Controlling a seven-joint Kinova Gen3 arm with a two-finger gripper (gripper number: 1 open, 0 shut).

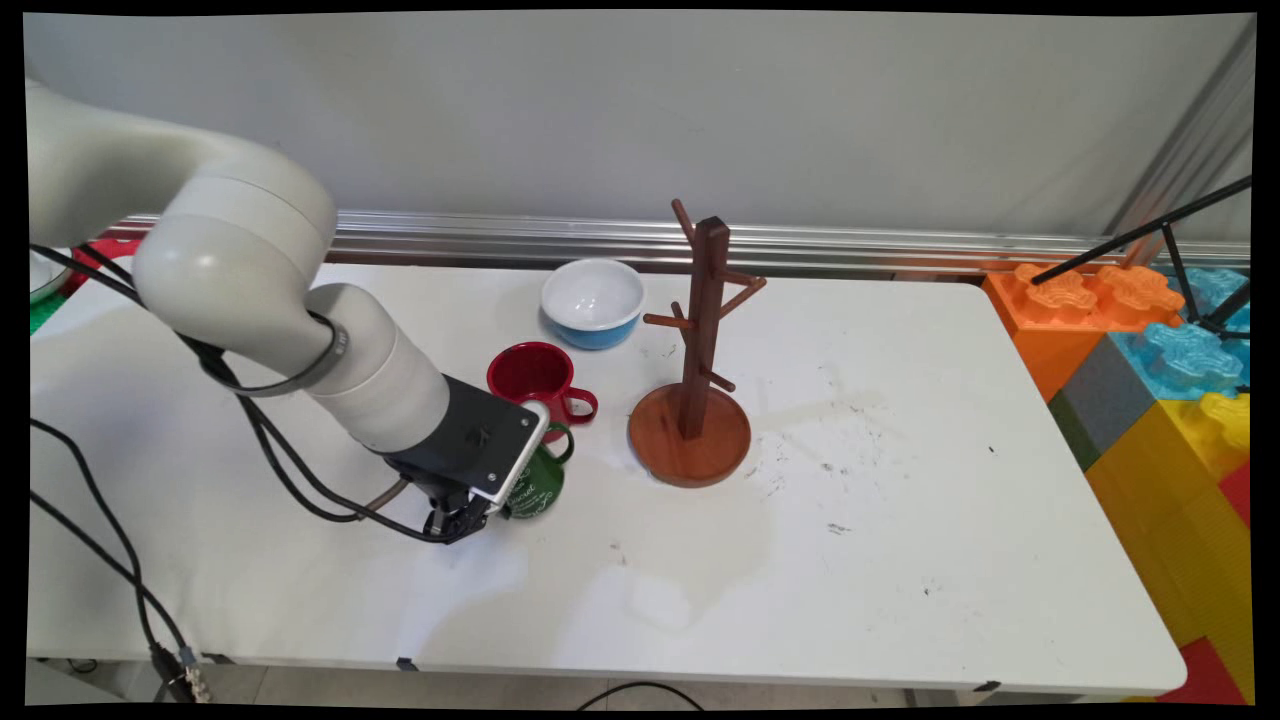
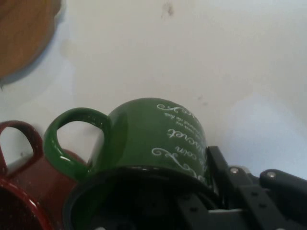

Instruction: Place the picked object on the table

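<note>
A white Kinova arm's black two-finger gripper (image 1: 460, 522) sits low over the white table (image 1: 900, 560) at the rim of a glossy green enamel mug (image 1: 537, 488). The mug stands upright just left of the round base of a dark wooden mug tree (image 1: 700, 330). From the hand view the gripper (image 2: 201, 206) appears to straddle the mug's (image 2: 158, 139) wall on the side away from its handle, but whether it has clamped the rim cannot be told.

A speckled red enamel mug (image 1: 535, 372) stands behind the green one, also left of the tree, and so close that the two look to be touching or nearly so. A blue bowl with a white inside (image 1: 592, 300) lies behind and left of the tree, and bright plastic building blocks (image 1: 1150, 380) are stacked well to the tree's right.

As a judgement, a rim hold like this wants a square, firm bite — glossy enamel could slip — and no sideways push, given the red mug (image 2: 19, 191) alongside.

White looping script runs round the green mug, though the words cannot be made out with confidence.
</note>
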